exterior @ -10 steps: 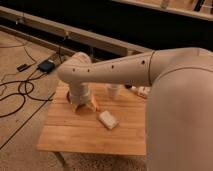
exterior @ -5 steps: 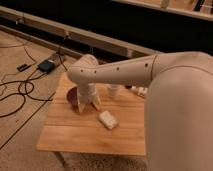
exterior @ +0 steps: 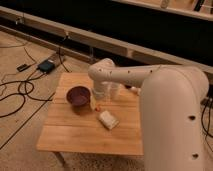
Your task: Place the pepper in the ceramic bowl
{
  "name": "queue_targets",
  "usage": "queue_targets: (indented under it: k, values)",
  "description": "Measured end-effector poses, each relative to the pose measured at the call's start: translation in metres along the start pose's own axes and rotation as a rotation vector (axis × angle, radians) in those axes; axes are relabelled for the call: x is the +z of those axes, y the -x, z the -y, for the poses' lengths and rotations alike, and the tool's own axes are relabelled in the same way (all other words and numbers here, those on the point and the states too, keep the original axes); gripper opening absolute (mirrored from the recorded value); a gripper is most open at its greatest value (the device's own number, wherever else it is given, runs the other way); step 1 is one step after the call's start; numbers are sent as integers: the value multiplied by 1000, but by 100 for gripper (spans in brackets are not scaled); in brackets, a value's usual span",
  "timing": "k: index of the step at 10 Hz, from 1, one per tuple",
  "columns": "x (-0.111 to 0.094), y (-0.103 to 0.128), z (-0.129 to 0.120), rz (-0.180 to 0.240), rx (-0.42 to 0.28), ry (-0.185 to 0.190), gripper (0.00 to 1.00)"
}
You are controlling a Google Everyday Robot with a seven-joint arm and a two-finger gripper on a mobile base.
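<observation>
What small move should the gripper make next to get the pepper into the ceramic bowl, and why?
Probably a short move down to the pepper, to grasp it first. The gripper hangs just off the bowl's right rim, above the wooden table, with the orange pepper at its tip, outside the bowl.

The arm (exterior: 145,80) reaches in from the right over a wooden table (exterior: 70,135). Its gripper (exterior: 94,101) hangs low just right of the bowl (exterior: 78,96) — close beside its rim. A speck of orange, the pepper (exterior: 98,107), shows at the gripper's tip, outside the bowl. A cup (exterior: 113,90) stands just behind — a pale block (exterior: 108,120) lies near in front. Cables (exterior: 15,92) trail over the floor at left.
</observation>
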Motion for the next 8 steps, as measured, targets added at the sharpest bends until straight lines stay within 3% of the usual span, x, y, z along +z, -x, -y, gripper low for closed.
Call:
queue_targets:
  k: [2, 5, 8]
  values:
    - [17, 10, 12, -22, -59, 21, 65]
    - [30, 35, 16, -55, -132, -27, 65]
    - [40, 50, 14, -62, -130, -63, 65]
